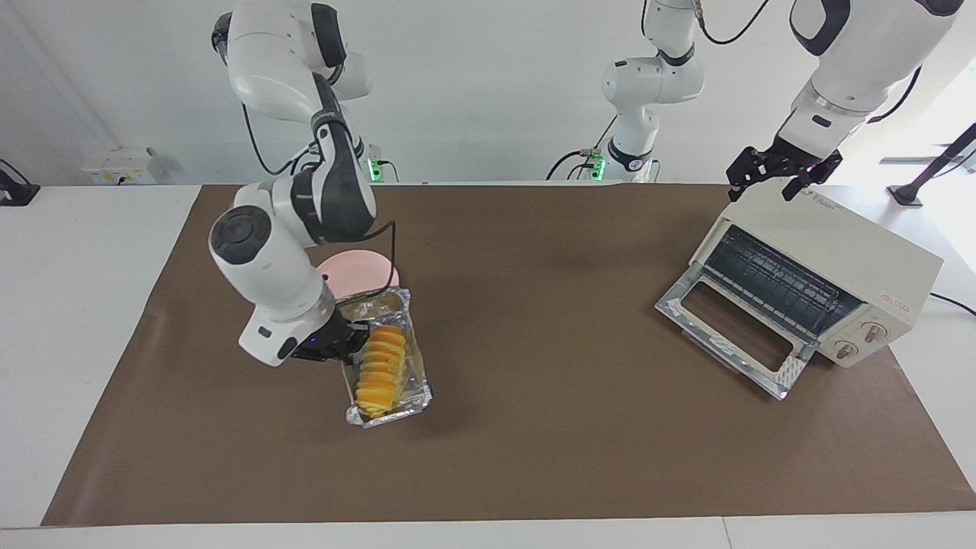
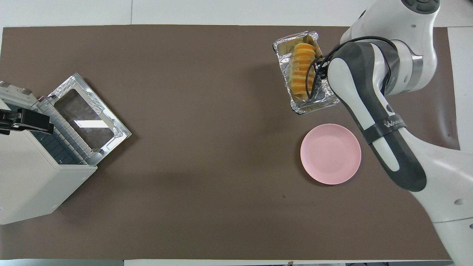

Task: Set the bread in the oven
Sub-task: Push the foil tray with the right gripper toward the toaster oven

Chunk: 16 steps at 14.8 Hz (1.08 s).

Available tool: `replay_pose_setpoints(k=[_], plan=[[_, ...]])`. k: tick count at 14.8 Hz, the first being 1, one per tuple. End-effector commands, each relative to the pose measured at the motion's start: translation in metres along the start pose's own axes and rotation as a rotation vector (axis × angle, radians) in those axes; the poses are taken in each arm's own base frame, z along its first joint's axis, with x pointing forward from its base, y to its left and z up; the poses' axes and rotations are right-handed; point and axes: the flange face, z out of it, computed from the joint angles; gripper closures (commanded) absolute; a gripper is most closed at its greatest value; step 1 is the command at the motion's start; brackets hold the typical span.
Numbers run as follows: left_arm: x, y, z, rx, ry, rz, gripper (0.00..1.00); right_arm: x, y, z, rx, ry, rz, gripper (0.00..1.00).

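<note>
A: The right gripper (image 1: 347, 343) clamps the foil tray (image 1: 415, 381) rim, apparently lifted; the bread (image 1: 379, 370) sits inside, over bare mat near the pink plate (image 2: 330, 153).

B: The left gripper (image 1: 781, 174) hangs spread above the oven (image 1: 854, 252) top's edge, door down.

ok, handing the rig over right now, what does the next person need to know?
Right claw: shut on the foil tray rim, holding it up over the brown mat, bread inside.
Left claw: open, waiting over the oven top.
Oven: left arm's end of the table, door down.
Done: tray picked up.
Left: carry it across and slide it in.
</note>
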Motion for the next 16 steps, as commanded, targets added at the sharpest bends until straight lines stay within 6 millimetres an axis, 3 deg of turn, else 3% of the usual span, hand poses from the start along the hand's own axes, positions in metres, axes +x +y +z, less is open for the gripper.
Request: replay_pose_setpoints(k=[1,4,6,9,13,16], plan=[[-0.004,-0.002,-0.002,-0.018,-0.003,0.003,0.00,-0.017,-0.080,-0.009,0.009,-0.015,0.084,1.00],[-0.003,-0.006,-0.003,-0.016,0.008,0.003,0.00,-0.036,-0.155,0.002,0.007,-0.025,0.165,1.00],[-0.003,-0.006,-0.003,-0.018,0.007,-0.001,0.00,-0.052,-0.191,0.023,0.006,-0.022,0.204,1.00],[-0.004,-0.009,-0.001,-0.019,0.004,-0.006,0.00,-0.086,-0.232,0.074,0.018,0.018,0.215,1.00],[-0.002,-0.013,0.016,-0.015,0.061,-0.011,0.00,-0.119,-0.259,0.127,0.040,0.063,0.211,1.00],[-0.004,-0.013,0.021,-0.014,0.074,-0.015,0.00,-0.130,-0.260,0.145,0.038,0.067,0.206,1.00]])
